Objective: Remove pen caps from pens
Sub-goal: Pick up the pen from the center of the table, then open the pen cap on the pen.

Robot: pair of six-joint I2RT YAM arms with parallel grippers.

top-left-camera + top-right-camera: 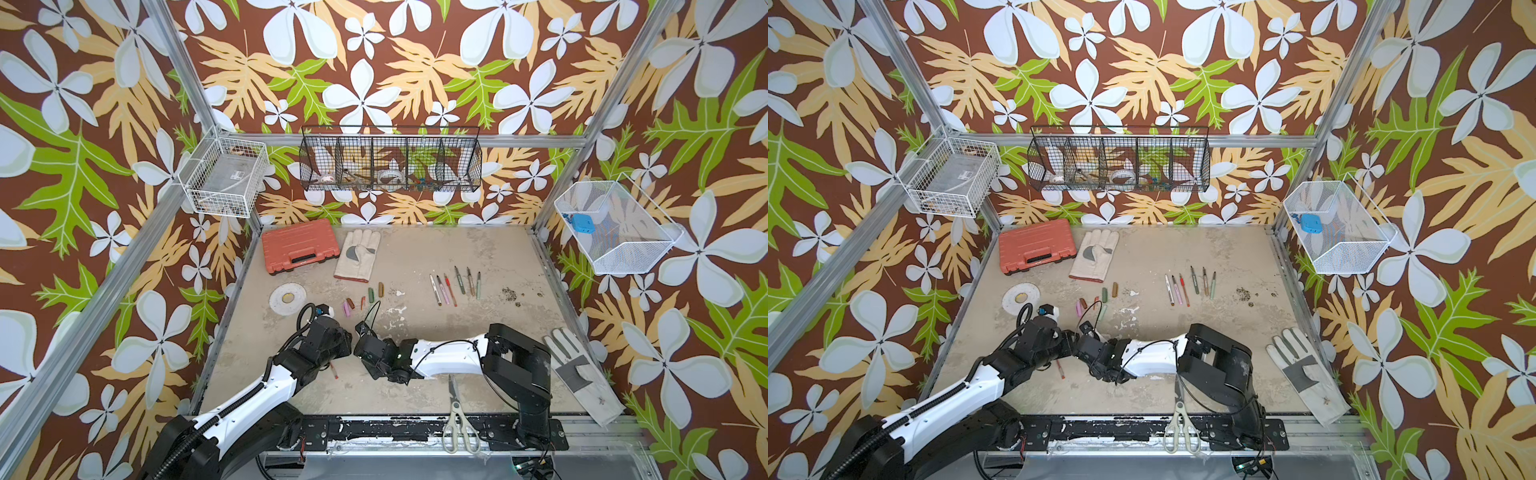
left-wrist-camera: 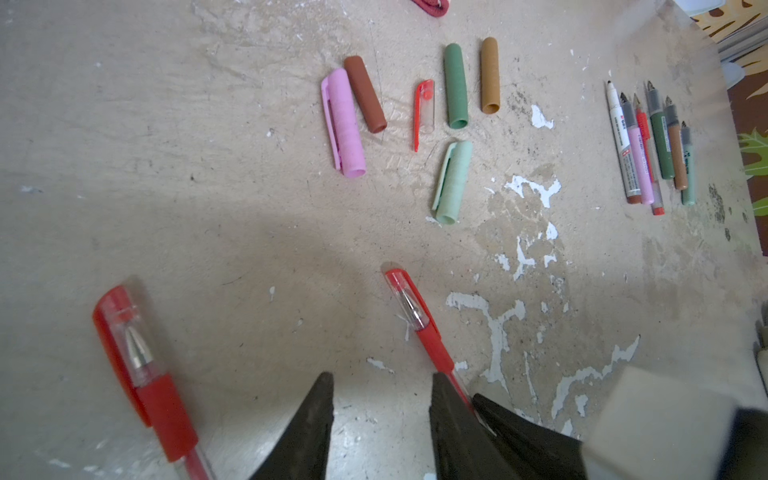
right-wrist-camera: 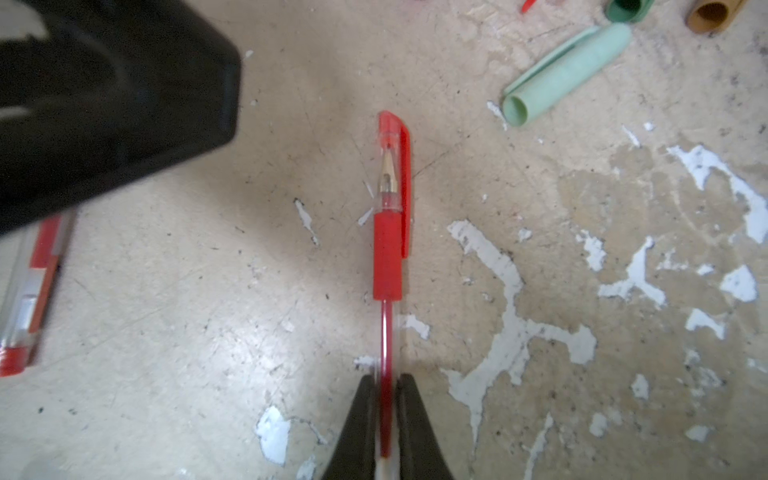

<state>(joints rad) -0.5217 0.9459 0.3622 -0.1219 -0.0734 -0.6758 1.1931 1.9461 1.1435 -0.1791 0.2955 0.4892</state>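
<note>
Your cell's brown wallpaper (image 1: 399,83) with white flowers and green and tan leaves, aluminium frame posts (image 1: 185,70), worn beige tabletop (image 1: 415,249) chipped white in patches, black wire basket (image 1: 461,162) on the back wall, white wire basket (image 1: 216,203) at left, white mesh basket (image 1: 623,257) at right, soft even light.

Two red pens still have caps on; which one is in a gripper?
The red pen clamped by its clear barrel in the right gripper; the other capped pen lies free on the table.
</note>
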